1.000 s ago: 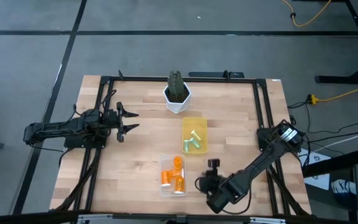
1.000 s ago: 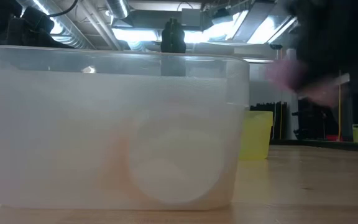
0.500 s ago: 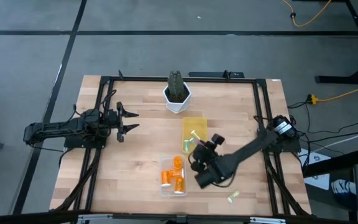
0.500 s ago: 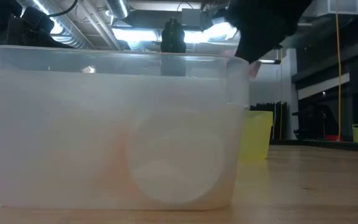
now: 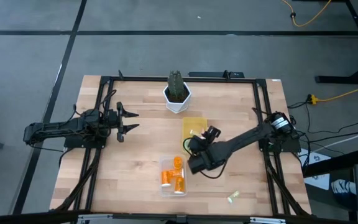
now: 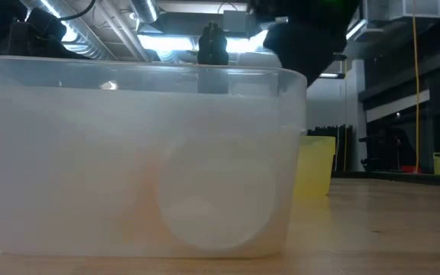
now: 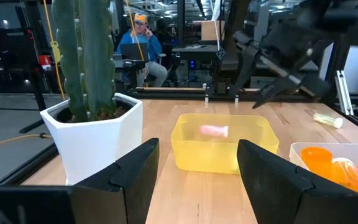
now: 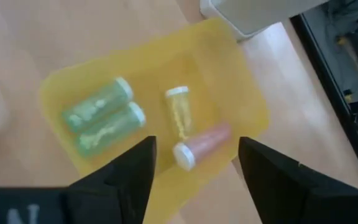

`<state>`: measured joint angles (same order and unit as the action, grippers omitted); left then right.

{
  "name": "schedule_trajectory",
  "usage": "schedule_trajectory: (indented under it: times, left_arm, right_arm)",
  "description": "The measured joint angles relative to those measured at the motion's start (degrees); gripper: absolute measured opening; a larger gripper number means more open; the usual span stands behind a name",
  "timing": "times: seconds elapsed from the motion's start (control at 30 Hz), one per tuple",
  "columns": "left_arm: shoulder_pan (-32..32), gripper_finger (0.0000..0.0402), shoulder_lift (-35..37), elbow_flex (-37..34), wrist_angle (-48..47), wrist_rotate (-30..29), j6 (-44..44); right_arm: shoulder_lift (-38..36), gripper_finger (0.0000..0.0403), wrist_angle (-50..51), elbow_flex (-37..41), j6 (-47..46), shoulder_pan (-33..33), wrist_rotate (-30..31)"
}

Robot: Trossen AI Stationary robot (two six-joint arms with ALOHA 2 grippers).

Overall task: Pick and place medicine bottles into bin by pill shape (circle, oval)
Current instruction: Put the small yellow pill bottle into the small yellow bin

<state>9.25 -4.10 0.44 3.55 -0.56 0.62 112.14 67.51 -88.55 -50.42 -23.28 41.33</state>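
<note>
The right end effector (image 5: 199, 140) now hangs over the yellow bin (image 5: 195, 122) at mid-bench, fingers spread wide and empty. A second ago it was low at the near edge of the bench, then swung in past the clear bin (image 5: 174, 189); it has since moved on to the yellow one. In the right wrist view a pink vial (image 8: 202, 144) lies in the yellow bin (image 8: 241, 87) beside a small yellow vial (image 8: 180, 111) and two green vials (image 8: 103, 115). The left wrist view also catches the pink vial (image 7: 213, 130) inside that bin, so it looks freshly released there.

That would mean one more bottle sorted. The orange vials (image 5: 173, 176) sit in the clear bin, nearer the front. One pale vial (image 5: 233, 197) lies loose on the bench (image 5: 135, 162) at the near right, well apart from both bins, and it was not visible a second ago, when the arm covered that spot. It is probably the next one to fetch.

The left end effector (image 5: 125, 120) waits at the left side, fingers open, holding nothing, as before. A cactus pot (image 5: 177, 93) stands at the far edge.
</note>
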Motion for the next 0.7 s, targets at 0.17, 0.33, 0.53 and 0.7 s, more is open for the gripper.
schedule_trajectory:
  times: [0.17, 0.33, 0.53, 0.7]
  left_arm:
    - [0.0, 0.0212, 0.0, 0.0, 0.0, 0.0, 0.0]
    - [0.0, 0.0212, 0.0, 0.0, 0.0, 0.0, -0.1]
    - [0.0, 0.0212, 0.0, 0.0, 0.0, 0.0, -0.1]
    - [0.0, 0.0212, 0.0, 0.0, 0.0, 0.0, -0.2]
  right_arm:
    - [0.0, 0.023, 7.9, -7.1, 0.9, -1.9, -8.1]
    - [-0.1, 0.022, 14.7, -13.8, -1.1, -5.6, -25.5]
    - [-0.1, 0.0217, 16.0, -15.3, -6.8, -11.8, -35.9]
    - [-0.1, 0.0217, 16.9, -12.1, -14.6, -16.5, -44.6]
